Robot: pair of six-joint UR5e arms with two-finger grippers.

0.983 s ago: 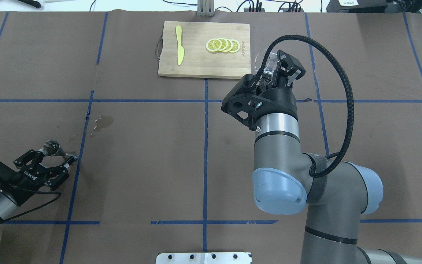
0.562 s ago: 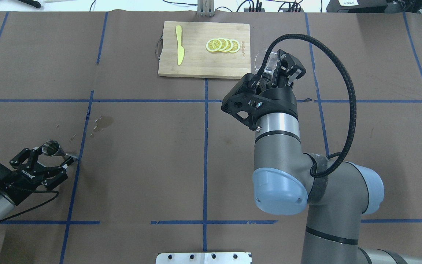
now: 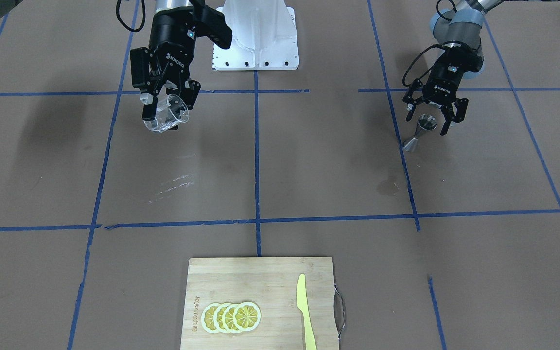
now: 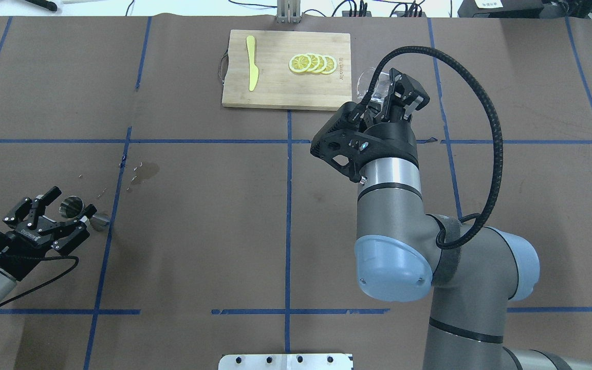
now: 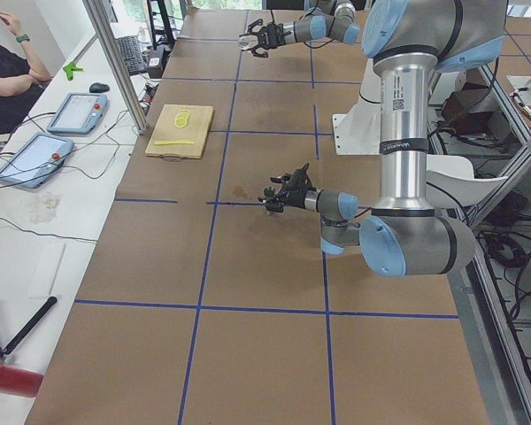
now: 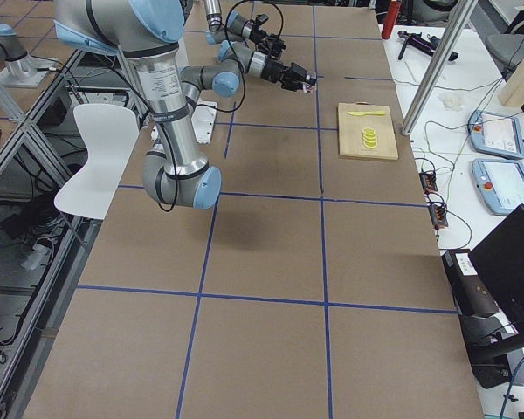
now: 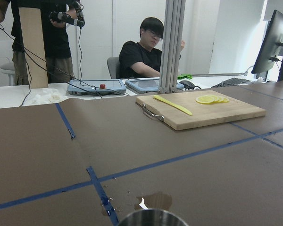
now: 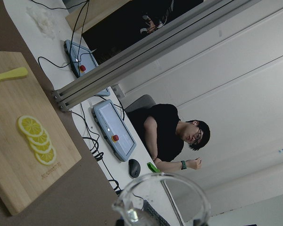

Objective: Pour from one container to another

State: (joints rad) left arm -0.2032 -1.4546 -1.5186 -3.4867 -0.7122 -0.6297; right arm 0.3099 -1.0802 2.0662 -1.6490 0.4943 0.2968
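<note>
In the left half of the brown tabletop (image 4: 198, 231), toward the robot's edge, the left gripper (image 4: 72, 201), lettered ROBOTIQ, spreads its jaws wide on either side of the standing silvery hourglass steel jigger (image 4: 72, 207) and grips nothing. What the jigger holds cannot be told. At the far edge, the stamp on the bamboo cutting board (image 4: 275, 87) is illegible. The right gripper (image 3: 165, 111), also lettered ROBOTIQ, clamps the tilted clear tumbler-like cup (image 3: 168, 116) aloft.

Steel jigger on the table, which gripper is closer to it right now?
Left. The left gripper has its open jaws on either side of the steel jigger; the right gripper is far across the table, holding the clear cup.
</note>
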